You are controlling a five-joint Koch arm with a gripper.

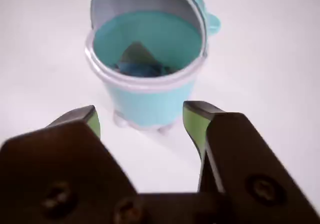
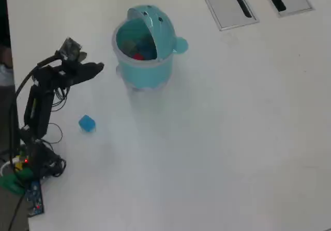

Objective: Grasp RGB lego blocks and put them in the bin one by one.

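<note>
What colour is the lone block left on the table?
Light blue; the block shows best in the overhead view.

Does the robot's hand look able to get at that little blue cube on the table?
Probably yes. The blue cube lies alone on bare table close to the arm, nothing around it, and the hand is open and empty, pointing at the bin instead.

both views are brightly and evenly lit, and the white table (image 2: 232,138) is washed out almost to featureless white. the wrist view is soft throughout: the gripper (image 1: 142,121) in the foreground is blurred, and the bin (image 1: 150,103) is only slightly sharper. in the overhead view only faint, diffuse shadows are cast beneath the bin (image 2: 150,71), and fine detail is smeared.
</note>
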